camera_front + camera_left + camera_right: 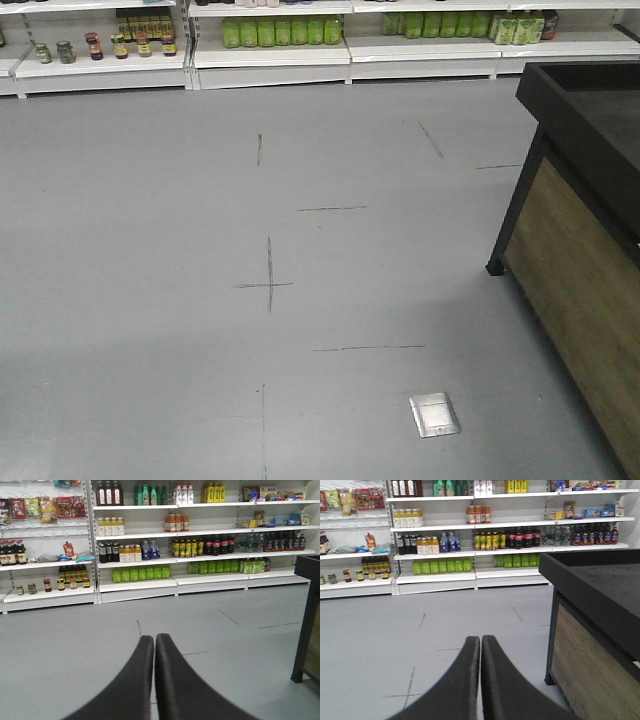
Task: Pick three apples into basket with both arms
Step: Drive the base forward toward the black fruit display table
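Plainly the picking has not begun. Nearest each wrist camera, at 6 o'clock in its own view, the left gripper [154, 638] and the right gripper [480, 639] both have their dark fingers pressed together with nothing between them. Neither the apples nor the basket shows in any view, so I cannot tell where they lie. On the grey floor in the front view a small metal floor plate [434, 414] sits at 5 o'clock, and a cross of dark floor marks [268, 284] lies just short of centre toward 8 o'clock. Beyond them, at 3 o'clock, a black-topped display stand [575, 260] with a wood-look side reaches in from the edge; the part of its top that shows carries no fruit. Farthest off, at 12 o'clock, white shelves [270, 58] hold green bottles [282, 32] and small jars [66, 50]. I judge this to be the approach or search step. The next move calls for turning or driving the base, probably toward the stand, until fruit and basket come into view, and then for spreading the fingers before any reach.
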Motion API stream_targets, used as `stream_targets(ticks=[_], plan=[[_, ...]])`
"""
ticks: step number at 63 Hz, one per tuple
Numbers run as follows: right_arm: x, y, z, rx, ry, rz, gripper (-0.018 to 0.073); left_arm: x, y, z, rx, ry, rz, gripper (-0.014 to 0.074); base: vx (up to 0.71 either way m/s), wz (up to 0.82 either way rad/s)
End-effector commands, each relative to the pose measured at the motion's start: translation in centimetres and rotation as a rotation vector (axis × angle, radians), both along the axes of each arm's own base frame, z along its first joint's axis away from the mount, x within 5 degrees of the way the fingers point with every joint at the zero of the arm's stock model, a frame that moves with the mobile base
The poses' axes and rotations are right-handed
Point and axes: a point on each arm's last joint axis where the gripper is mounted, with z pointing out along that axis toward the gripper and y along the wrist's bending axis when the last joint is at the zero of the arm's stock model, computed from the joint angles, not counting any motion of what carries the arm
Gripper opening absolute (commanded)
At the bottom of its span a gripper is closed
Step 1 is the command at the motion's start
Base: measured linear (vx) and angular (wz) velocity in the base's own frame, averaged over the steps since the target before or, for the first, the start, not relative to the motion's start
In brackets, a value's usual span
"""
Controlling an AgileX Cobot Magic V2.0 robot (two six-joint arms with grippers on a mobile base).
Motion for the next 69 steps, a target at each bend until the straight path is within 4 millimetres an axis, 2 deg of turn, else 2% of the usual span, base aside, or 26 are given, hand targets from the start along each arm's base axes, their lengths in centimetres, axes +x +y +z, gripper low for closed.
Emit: stream_targets(ticks=[1,69], plan=[[-0.05,0.09,0.35,-0.012,-0.078,0.010,-0.0008,-0.14,0.02,0.65,-0.017,-0.086,0.001,-0.0006,0.06,-0.15],[-0.05,0.09,0.35,-0.012,-0.078,0.010,-0.0008,-0.14,0.02,0.65,-0.017,-0.086,0.001,-0.0006,0.05,-0.18]])
